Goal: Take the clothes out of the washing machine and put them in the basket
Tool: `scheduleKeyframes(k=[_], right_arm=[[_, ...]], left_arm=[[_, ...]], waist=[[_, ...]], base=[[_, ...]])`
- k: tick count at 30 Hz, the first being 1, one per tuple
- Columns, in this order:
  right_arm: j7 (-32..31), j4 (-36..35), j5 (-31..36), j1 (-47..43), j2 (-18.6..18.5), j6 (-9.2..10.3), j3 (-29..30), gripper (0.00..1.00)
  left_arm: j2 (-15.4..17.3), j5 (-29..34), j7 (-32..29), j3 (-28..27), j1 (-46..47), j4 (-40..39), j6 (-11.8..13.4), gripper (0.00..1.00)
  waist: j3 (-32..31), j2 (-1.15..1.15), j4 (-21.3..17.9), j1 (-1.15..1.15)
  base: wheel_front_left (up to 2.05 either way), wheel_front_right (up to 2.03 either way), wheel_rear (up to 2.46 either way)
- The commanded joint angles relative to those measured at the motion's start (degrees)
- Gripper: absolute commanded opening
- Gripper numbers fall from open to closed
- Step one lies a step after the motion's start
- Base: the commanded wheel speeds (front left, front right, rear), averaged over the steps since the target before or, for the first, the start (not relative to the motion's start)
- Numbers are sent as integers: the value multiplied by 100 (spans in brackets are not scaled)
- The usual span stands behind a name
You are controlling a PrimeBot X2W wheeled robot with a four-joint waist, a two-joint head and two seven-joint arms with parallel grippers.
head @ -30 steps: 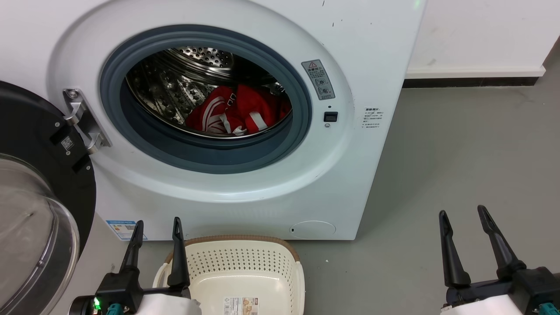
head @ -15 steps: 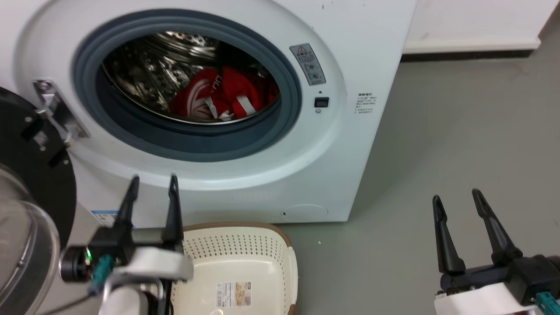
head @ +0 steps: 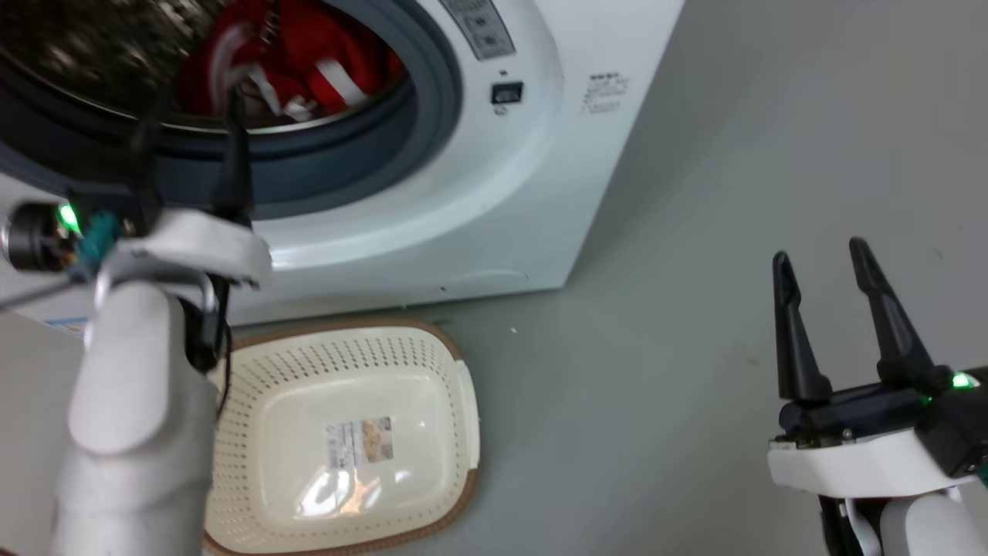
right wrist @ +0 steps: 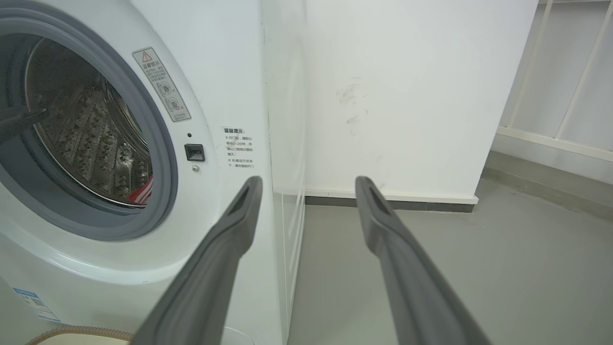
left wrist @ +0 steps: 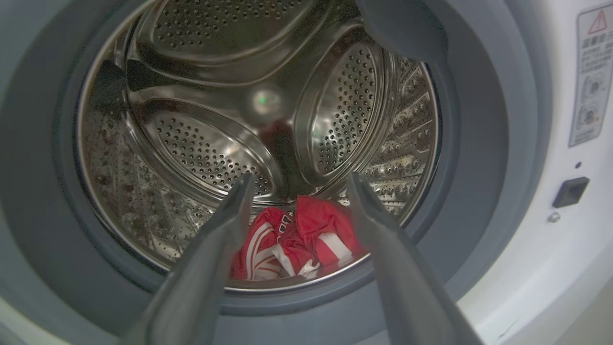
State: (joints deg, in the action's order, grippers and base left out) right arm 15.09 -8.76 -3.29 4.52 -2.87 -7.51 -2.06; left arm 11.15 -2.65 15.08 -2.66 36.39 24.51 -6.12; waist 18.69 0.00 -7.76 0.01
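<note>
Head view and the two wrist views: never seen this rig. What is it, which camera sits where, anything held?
It's a wheeled robot with two arms. The head view looks down from its head; each wrist view looks along that gripper's two dark fingers. The left gripper is open at the washing machine's porthole, pointing at the red clothes lying in the drum. The right gripper is open above the grey floor. Neither holds anything. The cream basket stands on the floor before the machine, only a paper label inside.
</note>
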Motion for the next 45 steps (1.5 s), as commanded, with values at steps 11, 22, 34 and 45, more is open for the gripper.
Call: scheduleKeyframes(k=[11,22,34,45], right_arm=[[12,-343,-397,667,1,4,0,100],[12,-706,-772,1015,1,4,-47,100],[12,-960,-1070,1247,1,4,-95,100],[12,-1091,-1299,1346,1,4,-115,100]], left_arm=[[865,-91,-349,409,2343,1596,-118,100],[1590,-839,-2277,1737,4196,2307,-129,100],[2144,-2056,-5329,3046,5724,2404,-130,100],[2384,-2077,-6728,3701,6647,2488,-131,100]], waist=[[1520,0,-808,-1],[2359,0,-1121,-1],[3099,0,-1362,-1],[3564,0,-1521,-1]], base=[[0,0,0],[0,0,0],[0,0,0],[0,0,0]])
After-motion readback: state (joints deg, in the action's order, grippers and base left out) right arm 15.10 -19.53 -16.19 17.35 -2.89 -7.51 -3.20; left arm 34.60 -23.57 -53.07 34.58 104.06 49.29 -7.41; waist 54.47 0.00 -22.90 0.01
